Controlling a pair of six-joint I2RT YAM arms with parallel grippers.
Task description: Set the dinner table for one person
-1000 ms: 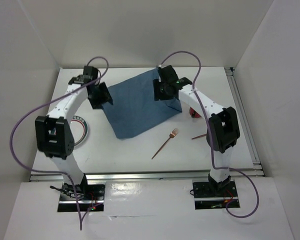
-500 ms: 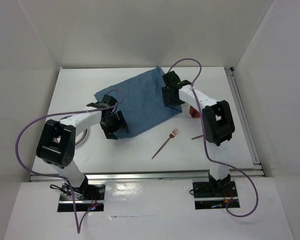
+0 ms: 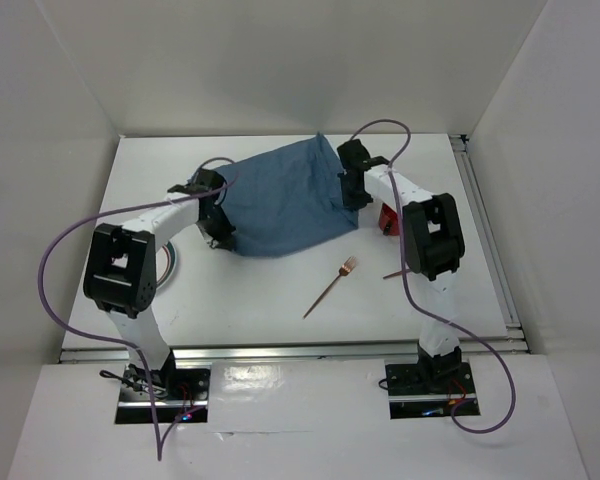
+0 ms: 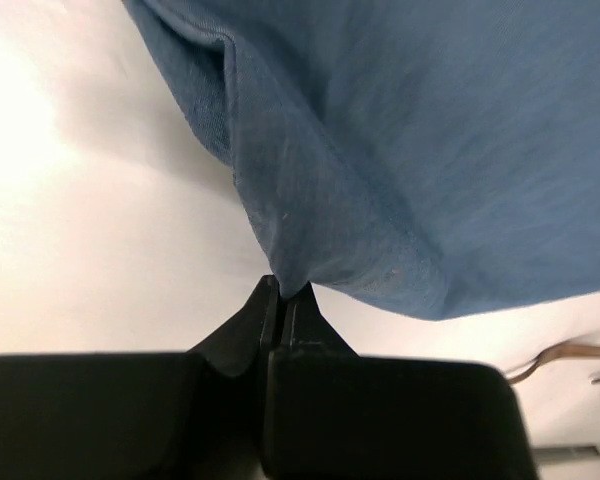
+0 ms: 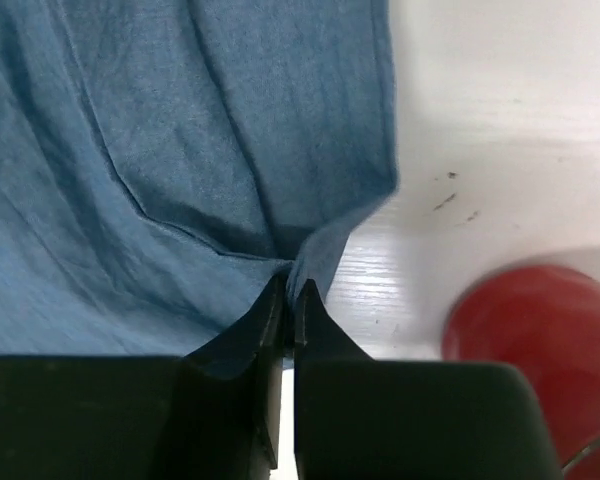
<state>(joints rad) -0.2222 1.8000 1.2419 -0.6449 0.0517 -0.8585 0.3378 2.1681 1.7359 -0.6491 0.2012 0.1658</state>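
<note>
Nearest the arm bases, bare white dinner table (image 3: 260,300), aluminium rail along its near edge. On it a rose-coloured fork (image 3: 330,286), lying diagonally, tines toward the far right, clear of everything. Just right of it the thin handle of a second utensil (image 3: 392,273), its head hidden behind the right arm. To the left, part of a plate with a striped rim (image 3: 168,262) shows under the left arm. Further in, a blue cloth mat (image 3: 285,200) sits mid-table, skewed, one corner pointing at the far wall. Left gripper (image 3: 220,224) is at the mat's near-left corner; the wrist view shows its fingers (image 4: 283,295) pressed together with a fold of the cloth (image 4: 400,130) nipped between them, the fabric bunched and raised there, a shadow on the tabletop (image 4: 80,250) beneath it, the fork (image 4: 565,355) in the lower right corner. Right gripper (image 3: 352,198) is at the mat's right edge; its wrist view shows the tips (image 5: 288,290) closed on a pinch of the hem, creases in the cloth (image 5: 160,150) running into the grip. Just beside that, on the white surface (image 5: 500,110), a red rounded object (image 5: 535,320), seen from above (image 3: 388,218) half hidden by the right arm; cannot tell what it is.
</note>
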